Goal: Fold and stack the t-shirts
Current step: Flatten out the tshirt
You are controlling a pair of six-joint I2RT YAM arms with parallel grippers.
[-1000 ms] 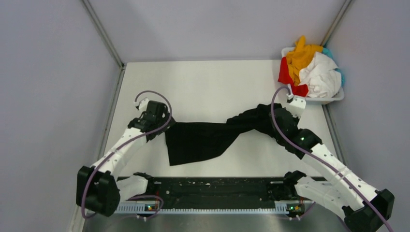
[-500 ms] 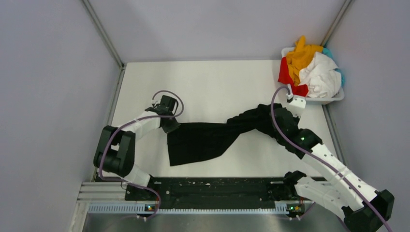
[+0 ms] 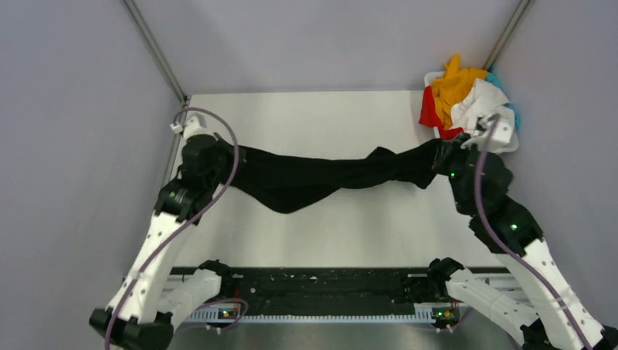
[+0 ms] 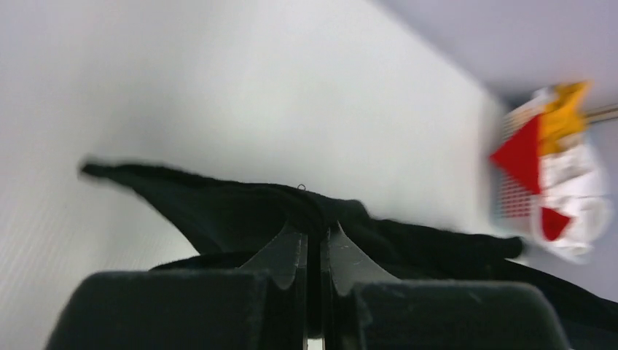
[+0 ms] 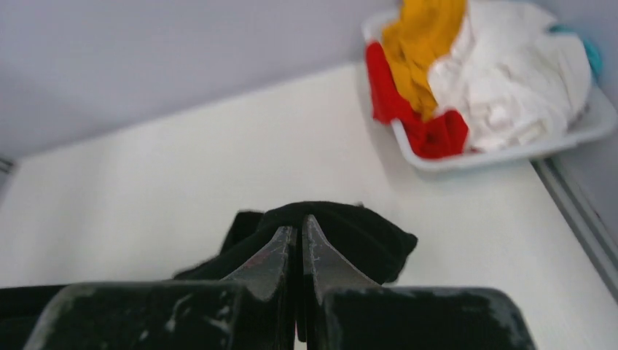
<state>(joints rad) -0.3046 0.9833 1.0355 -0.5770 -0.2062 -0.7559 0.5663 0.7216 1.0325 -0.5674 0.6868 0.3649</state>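
A large black t-shirt [image 3: 321,179] hangs stretched between both arms above the white table [image 3: 328,120], sagging in the middle. My left gripper [image 3: 232,162] is shut on its left end, cloth bunched at the fingertips [image 4: 315,232]. At the other end my right gripper [image 3: 442,154] is shut on a bunched fold [image 5: 342,233]. More t-shirts, orange-yellow [image 3: 453,86], red [image 3: 430,113], white [image 3: 484,117] and teal [image 3: 498,79], lie heaped at the back right.
The heap fills a white plastic basket [image 3: 503,149] in the table's back right corner, close behind my right arm. Grey walls close in both sides and the back. A black rail [image 3: 328,292] with the arm bases runs along the near edge.
My left gripper shut on the black t-shirt's left edge. Both arms then rose, lifting the shirt off the table into a taut band.
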